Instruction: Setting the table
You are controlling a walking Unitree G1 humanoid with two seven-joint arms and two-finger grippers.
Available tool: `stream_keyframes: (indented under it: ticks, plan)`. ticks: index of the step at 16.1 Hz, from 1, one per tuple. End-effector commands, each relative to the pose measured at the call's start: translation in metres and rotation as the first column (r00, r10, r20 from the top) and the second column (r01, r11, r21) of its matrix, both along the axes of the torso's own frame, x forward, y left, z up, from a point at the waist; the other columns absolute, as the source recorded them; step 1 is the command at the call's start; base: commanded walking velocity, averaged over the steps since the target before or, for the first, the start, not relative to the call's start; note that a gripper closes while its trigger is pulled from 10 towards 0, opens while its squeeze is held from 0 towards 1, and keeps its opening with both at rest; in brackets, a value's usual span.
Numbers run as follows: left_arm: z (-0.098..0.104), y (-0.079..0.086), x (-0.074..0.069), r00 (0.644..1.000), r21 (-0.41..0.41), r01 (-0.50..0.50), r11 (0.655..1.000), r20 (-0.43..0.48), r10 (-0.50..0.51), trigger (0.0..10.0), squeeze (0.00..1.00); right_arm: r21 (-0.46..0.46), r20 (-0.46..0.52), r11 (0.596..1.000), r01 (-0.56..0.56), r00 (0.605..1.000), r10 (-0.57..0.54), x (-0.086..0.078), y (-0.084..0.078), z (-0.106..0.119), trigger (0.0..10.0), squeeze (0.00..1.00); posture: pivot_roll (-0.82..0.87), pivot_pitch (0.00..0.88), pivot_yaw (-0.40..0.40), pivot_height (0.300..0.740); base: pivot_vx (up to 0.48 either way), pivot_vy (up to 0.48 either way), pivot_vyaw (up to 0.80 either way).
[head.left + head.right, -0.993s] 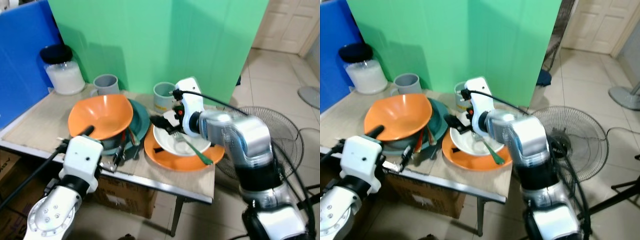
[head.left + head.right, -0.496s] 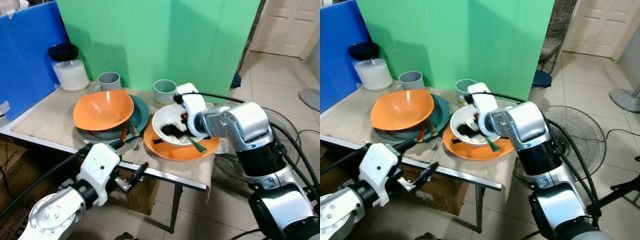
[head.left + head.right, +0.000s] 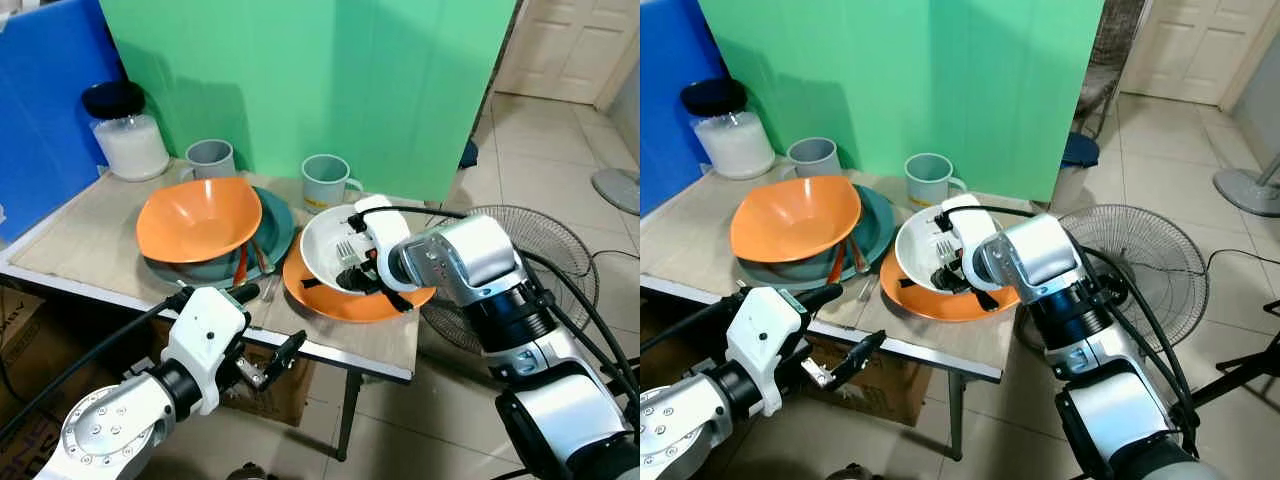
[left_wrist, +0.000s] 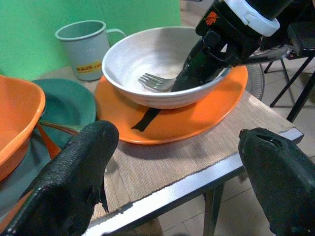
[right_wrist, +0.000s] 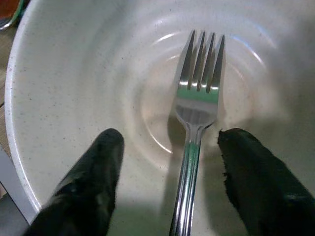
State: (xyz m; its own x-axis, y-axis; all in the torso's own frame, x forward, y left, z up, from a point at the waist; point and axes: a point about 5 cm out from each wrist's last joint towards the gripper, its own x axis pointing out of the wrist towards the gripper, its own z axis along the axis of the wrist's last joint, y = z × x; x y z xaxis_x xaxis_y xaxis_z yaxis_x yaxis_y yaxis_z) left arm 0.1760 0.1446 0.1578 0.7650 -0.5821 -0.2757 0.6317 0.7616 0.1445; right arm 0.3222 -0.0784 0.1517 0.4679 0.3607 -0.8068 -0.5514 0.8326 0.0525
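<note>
Our left gripper (image 4: 172, 162) hangs open at the table (image 3: 70, 255) edge, idle. At 1 o'clock, right gripper (image 5: 167, 162) open astride the fork (image 5: 197, 118) in the white bowl (image 3: 325, 240); we should close squarely on its handle.

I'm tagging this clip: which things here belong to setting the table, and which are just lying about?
Job: fork between the open right pincer in the white bowl; orange plate; orange bowl; two mugs.
Lying about: jar; fan; cardboard box.
</note>
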Motion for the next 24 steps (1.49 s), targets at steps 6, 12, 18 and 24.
stream_keyframes:
  ticks: [6,12,18,24]
  plan:
    - [0.005,-0.004,-0.002,0.999,0.001,0.030,1.000,0.017,-0.030,10.0,0.00,-0.044,-0.002,0.999,-0.001,1.000,0.001,0.004,-0.005,-0.002,0.0,0.00,0.00,0.004,-0.003,0.740,0.000,0.000,0.00]
    - [0.006,-0.003,-0.001,0.999,0.005,0.029,1.000,0.024,-0.029,10.0,0.00,-0.044,-0.002,0.999,-0.021,1.000,0.021,0.005,-0.003,-0.001,0.0,0.00,0.00,0.000,-0.005,0.740,0.000,0.000,0.00]
    - [0.006,-0.002,0.001,0.999,0.016,0.026,1.000,0.033,-0.027,10.0,0.00,-0.020,0.015,0.999,-0.033,0.999,0.033,0.007,0.002,0.003,0.0,0.00,0.00,0.000,-0.002,0.740,0.000,0.000,0.00]
    - [0.007,0.000,0.008,0.998,0.025,0.027,0.999,0.053,-0.029,10.0,0.00,0.003,0.033,1.000,-0.030,0.999,0.030,0.009,0.004,0.006,0.0,0.00,0.00,0.000,0.010,0.740,0.000,0.000,0.00]
